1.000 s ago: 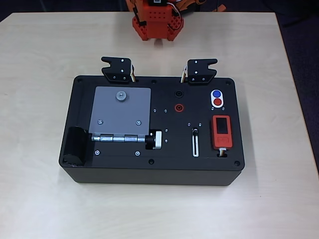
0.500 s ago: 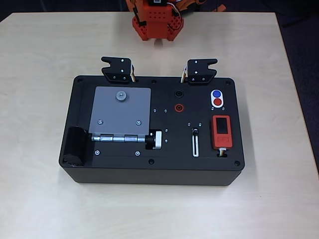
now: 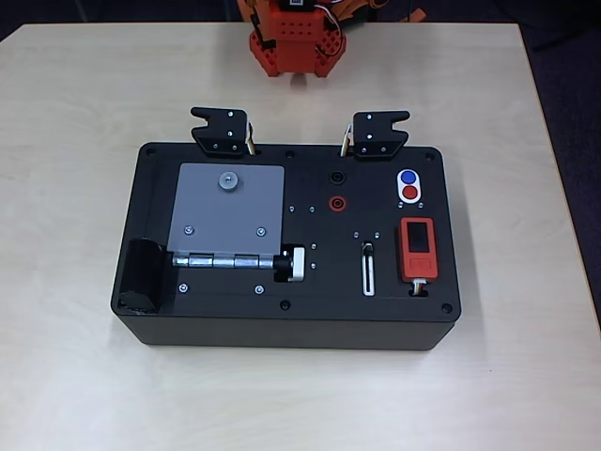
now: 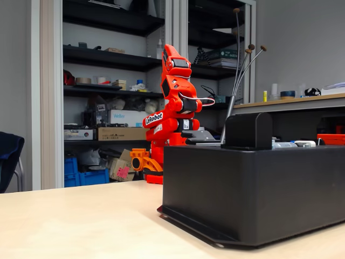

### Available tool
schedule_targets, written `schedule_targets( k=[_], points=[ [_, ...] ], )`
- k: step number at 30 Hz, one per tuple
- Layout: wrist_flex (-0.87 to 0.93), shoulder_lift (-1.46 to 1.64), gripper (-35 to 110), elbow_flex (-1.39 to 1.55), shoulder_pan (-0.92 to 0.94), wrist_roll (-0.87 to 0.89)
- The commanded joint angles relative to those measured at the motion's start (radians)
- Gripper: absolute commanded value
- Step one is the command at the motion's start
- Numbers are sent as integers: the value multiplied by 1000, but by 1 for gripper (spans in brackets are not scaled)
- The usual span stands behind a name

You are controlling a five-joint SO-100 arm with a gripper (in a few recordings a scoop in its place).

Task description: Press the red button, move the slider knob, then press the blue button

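The red button (image 3: 410, 194) and the blue button (image 3: 408, 177) sit in one white oval near the far right corner of the black box (image 3: 235, 315), blue farther from me. The slider knob (image 3: 368, 249) is a tiny black nub at the far end of its white-outlined slot (image 3: 368, 274). The orange arm (image 4: 170, 116) stands folded upright behind the box, well away from the buttons. Its gripper (image 4: 173, 56) is at the top of the folded arm, and its jaws cannot be made out.
On the box are a grey hinged plate (image 3: 230, 211), a white-and-black cylindrical handle (image 3: 293, 264), a red device with a black screen (image 3: 417, 248), a red socket (image 3: 335, 201), a black socket (image 3: 335, 177) and two black brackets (image 3: 221, 130) (image 3: 378, 133). The arm's base (image 3: 296, 42) stands at the table's far edge.
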Motion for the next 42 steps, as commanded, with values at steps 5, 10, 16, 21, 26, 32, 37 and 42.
schedule_targets(
  k=[5, 10, 16, 21, 26, 32, 37, 42],
  points=[
    [-6, 2, 0, 3, 11, 110],
    [-6, 2, 0, 3, 11, 110],
    [-6, 2, 0, 3, 11, 110],
    [-6, 2, 0, 3, 11, 110],
    [5, 2, 0, 3, 11, 20],
    [238, 0, 0, 3, 51, -258],
    [423, -2, 0, 3, 84, -600],
    [555, 2, 0, 3, 120, -861]
  ],
)
